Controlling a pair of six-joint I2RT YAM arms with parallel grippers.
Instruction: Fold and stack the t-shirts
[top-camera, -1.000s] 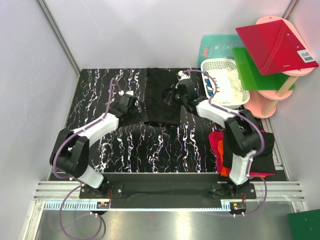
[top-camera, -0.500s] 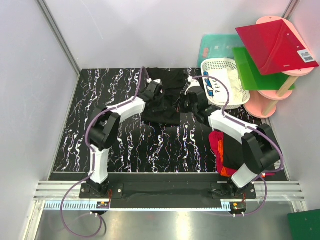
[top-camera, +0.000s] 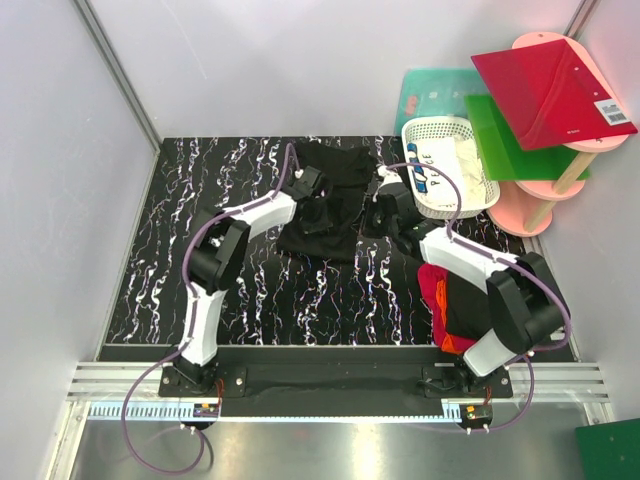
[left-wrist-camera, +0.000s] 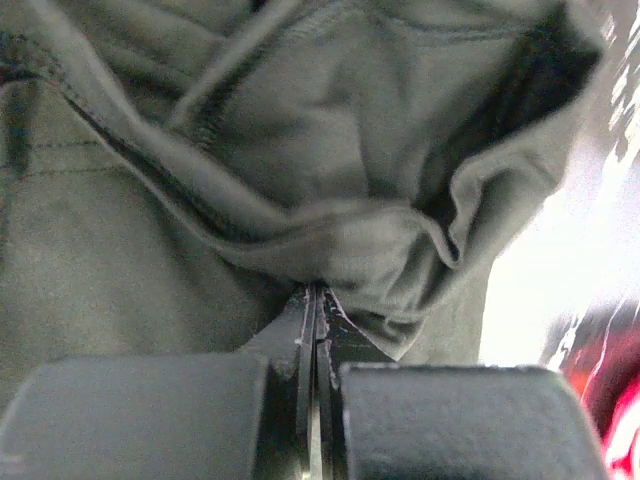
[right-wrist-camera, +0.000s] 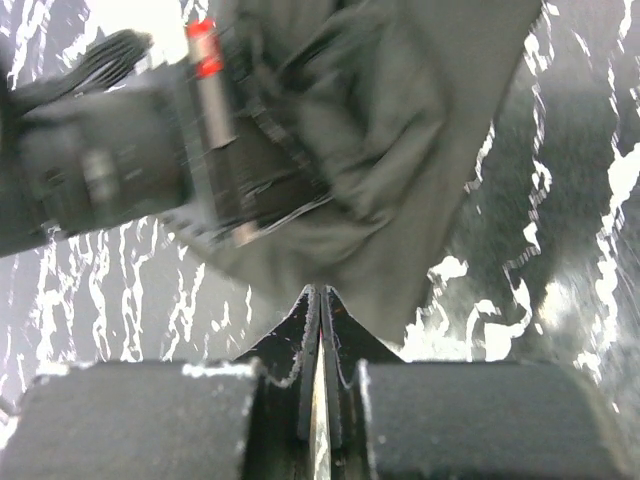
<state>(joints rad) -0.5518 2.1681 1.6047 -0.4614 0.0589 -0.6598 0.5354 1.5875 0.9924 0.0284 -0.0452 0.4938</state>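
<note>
T-shirts, status of work: one black cloth t-shirt (top-camera: 335, 215) is in hand; it lies crumpled on the black white-veined table (top-camera: 250, 290), just beside the white plastic lattice basket (top-camera: 488, 192), on the side of the basket facing the table's middle.

Grip, left gripper (left-wrist-camera: 316, 290): jaws clenched flat together, with a bunched fold of the black cloth drawn right into the tips. Judged to be pinching the shirt.

Grip, right gripper (right-wrist-camera: 318, 290): jaws likewise pressed together, with the tips empty above an edge of the same shirt. Judged to be holding nothing. It sits on the shirt's basket side, and the left gripper on the side away from the basket.

Condition of the shirt: rumpled and partly doubled over, with no clean rectangle. Whether a proper fold line has been made cannot be told from the overhead view.

Other stock: a pile of red, orange and black t-shirts (top-camera: 432, 285) lies nearer the arm bases than the basket, partly hidden by the right arm. Whether it is finished or waiting stock cannot be told.

Assessment: the work appears to be in progress, with a fold under way and this shirt yet to be flattened and finished. Whether stacking has begun cannot be told.
</note>
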